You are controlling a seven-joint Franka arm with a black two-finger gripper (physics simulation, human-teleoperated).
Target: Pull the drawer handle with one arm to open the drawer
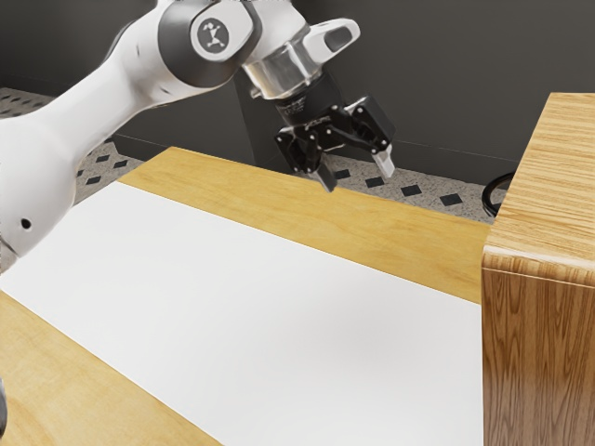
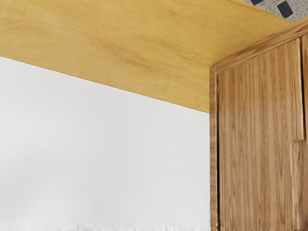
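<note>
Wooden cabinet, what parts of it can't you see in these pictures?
Exterior view: the wooden cabinet runs off the right and lower edges, cutting off its front.
Wrist view: a raised strip, maybe the handle, is cut by the picture's edge.
Exterior view: a black loop is half hidden behind the cabinet.

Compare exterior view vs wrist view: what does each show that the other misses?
Exterior view: white robot arm, black two-finger gripper open above the light wooden table, black loop behind the wood-grain cabinet. Wrist view: panel seams and a raised wooden strip, possibly the handle, on a cabinet face. Both: table, white rectangular mat, cabinet, tiled floor.
</note>
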